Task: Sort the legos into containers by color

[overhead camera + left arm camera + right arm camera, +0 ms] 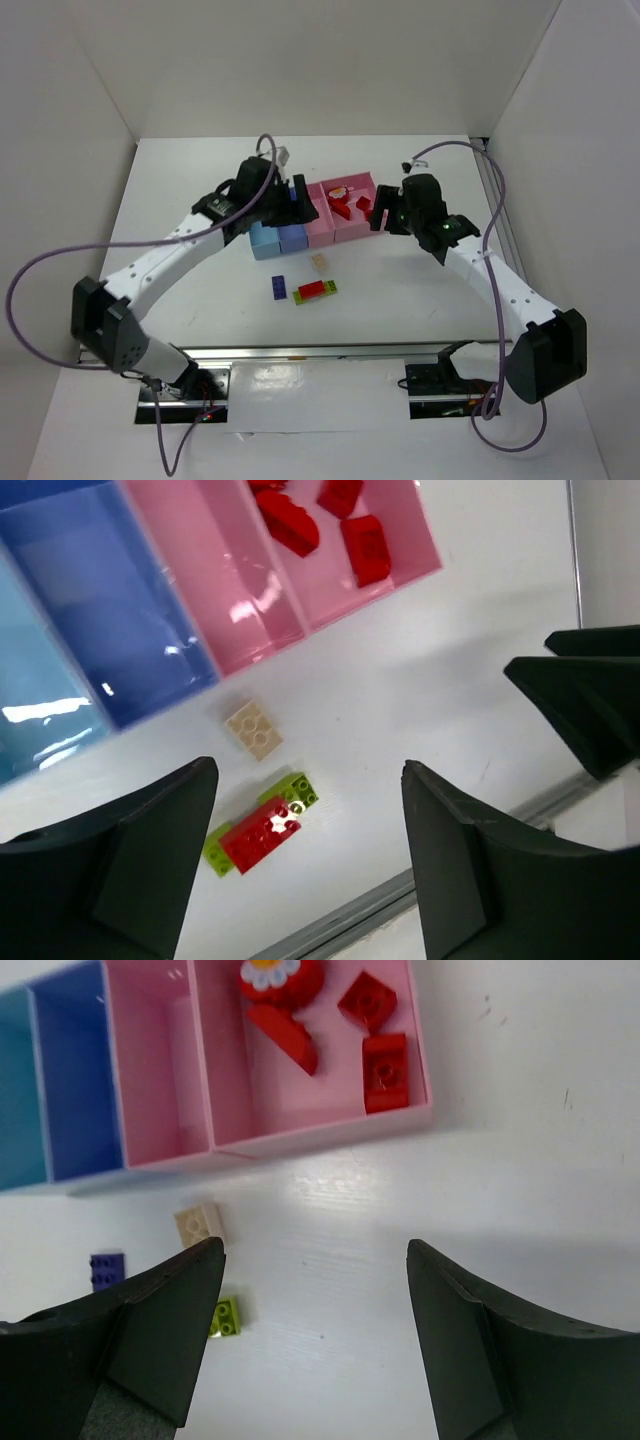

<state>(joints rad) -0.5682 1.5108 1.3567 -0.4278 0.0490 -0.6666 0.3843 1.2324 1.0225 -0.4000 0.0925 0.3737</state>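
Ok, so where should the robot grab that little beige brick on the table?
Probably by two opposite side walls of the beige brick, coming straight down from above. It lies flat with its studs up, and bare table shows all around it, so there is room on either side.

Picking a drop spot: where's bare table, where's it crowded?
Bare: table right of the wide pink tray, plus the near stretch between the red-on-green stack and the right arm. Crowded: just before the trays, around the beige brick and purple brick.
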